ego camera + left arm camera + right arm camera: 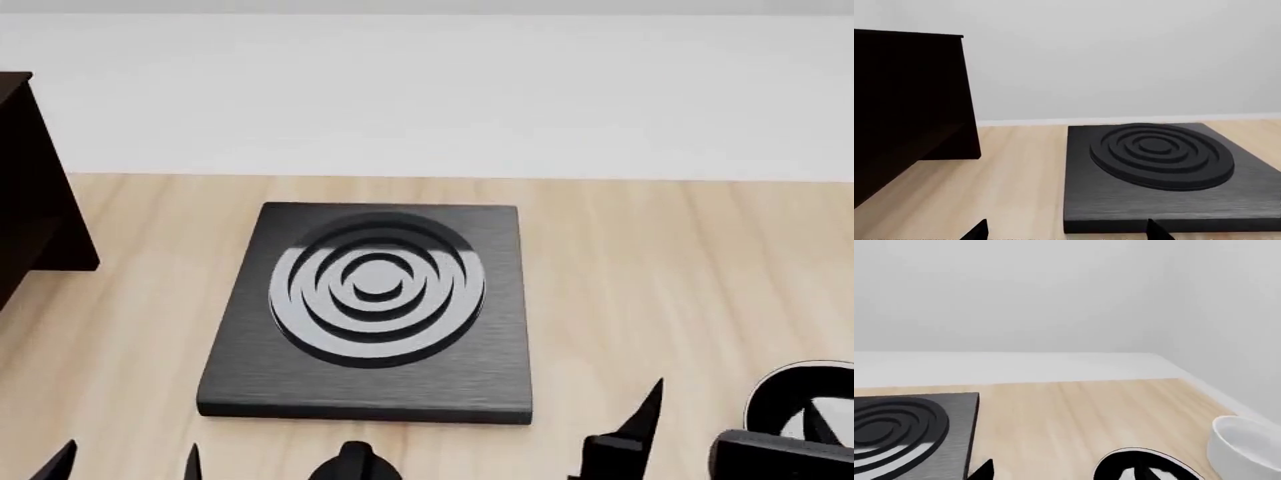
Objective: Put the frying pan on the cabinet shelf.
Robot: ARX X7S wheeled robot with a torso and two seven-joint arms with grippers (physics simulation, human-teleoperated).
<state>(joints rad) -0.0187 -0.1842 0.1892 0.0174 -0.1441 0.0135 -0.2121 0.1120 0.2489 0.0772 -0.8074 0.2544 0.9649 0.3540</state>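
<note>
1. Everything's bright and evenly lit, flat simulator light with no obvious source.
2. Shadows are barely there; the burner plate [367, 310] only gets a thin dark line along its near edge on the tabletop [641, 270].
3. Its rings catch a pale sheen in the head view.
4. The cabinet shelf [907, 100] is nearly pure black, no surface detail.
5. Renders look a bit soft, and there's no edge warping.
</note>
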